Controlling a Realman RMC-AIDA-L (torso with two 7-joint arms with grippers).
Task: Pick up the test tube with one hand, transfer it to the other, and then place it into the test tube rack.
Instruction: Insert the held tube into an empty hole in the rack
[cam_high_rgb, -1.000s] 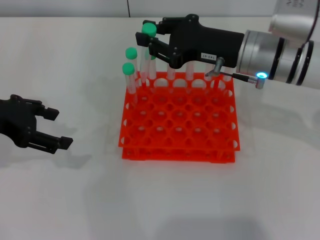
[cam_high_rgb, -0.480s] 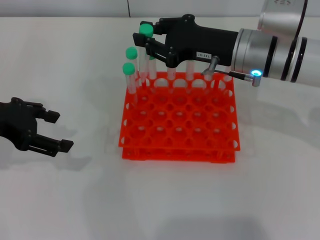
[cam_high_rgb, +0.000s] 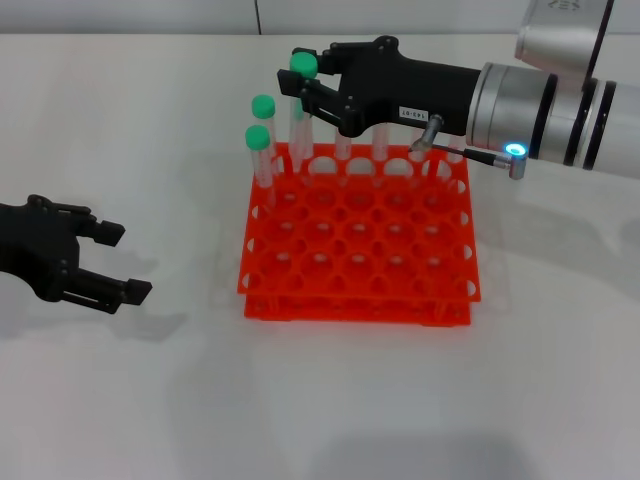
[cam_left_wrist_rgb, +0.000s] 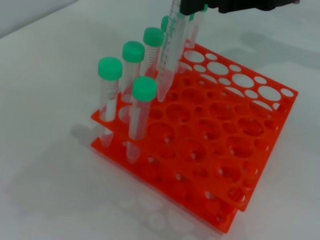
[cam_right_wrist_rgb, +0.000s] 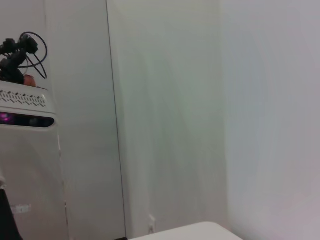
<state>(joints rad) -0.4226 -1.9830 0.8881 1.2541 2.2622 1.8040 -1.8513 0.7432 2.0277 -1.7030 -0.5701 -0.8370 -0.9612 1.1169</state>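
Right gripper clamped on test tube: keep vertical, centre tip over rack hole, lower slowly. Left gripper spread, idle.

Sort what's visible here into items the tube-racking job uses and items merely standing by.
In use:
- test tube, held above the rack
- right gripper, shut on that tube
- test tube rack
- left gripper, open, low over the table at the left

Standing by:
- other green-capped tubes already in the rack
- white table
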